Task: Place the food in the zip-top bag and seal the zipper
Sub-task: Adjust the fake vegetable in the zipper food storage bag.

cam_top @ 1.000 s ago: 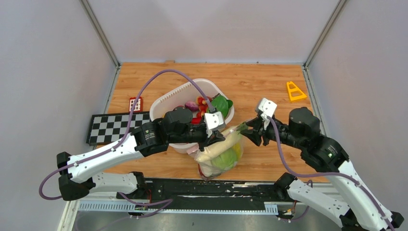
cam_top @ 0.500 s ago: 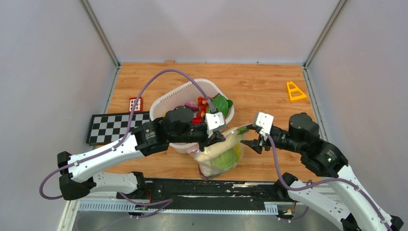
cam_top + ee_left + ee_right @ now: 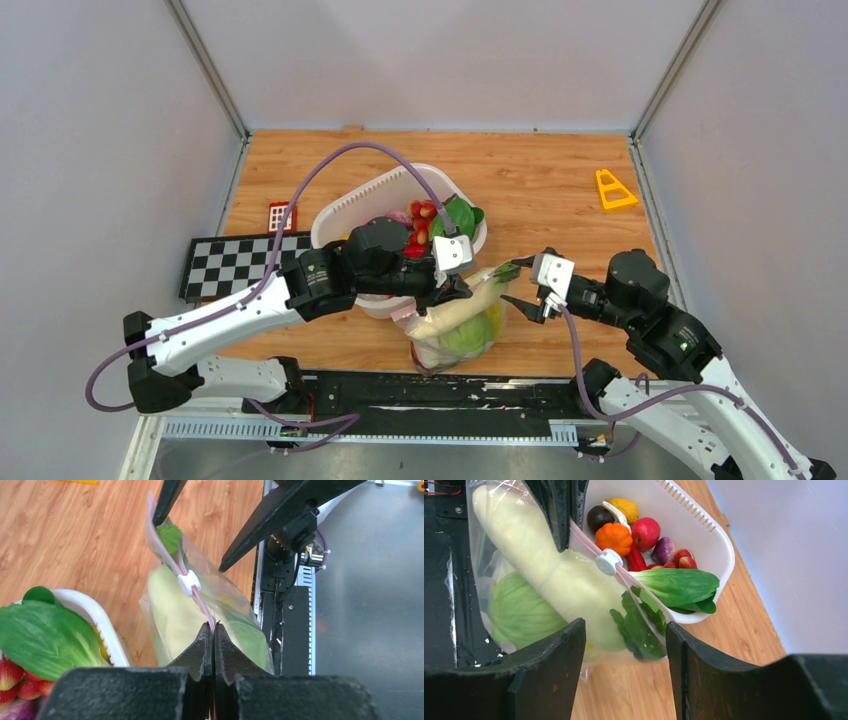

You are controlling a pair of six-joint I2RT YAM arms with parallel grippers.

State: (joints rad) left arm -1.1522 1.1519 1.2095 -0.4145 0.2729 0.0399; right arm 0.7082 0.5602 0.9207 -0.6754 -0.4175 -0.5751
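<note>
Zip-top bag (image 3: 458,325) sat on table (image 3: 560,190) beside tub (image 3: 709,550), radish (image 3: 524,545) and cabbage (image 3: 519,610) inside. Just then right fingers (image 3: 549,680) let go, spread wide; left fingers (image 3: 200,650) stayed pinched on zipper (image 3: 189,582). Sealing unfinished imo.

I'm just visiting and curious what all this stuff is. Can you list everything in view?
Bag: one, clear, in front of tub.
Zipper: one, pink with white slider, along bag's top.
Radish: one, white, in bag.
Cabbage: one, green-yellow, in bag.
Tub: one, white, behind bag, holding toy food.
Mat: one, black-white checked, at the left edge of the table.
Tile: one, red, left of tub.
Triangle: one, yellow, far right.
Left fingers: two, black, shut on zipper.
Right fingers: two, black, open, either side of bag's end.
</note>
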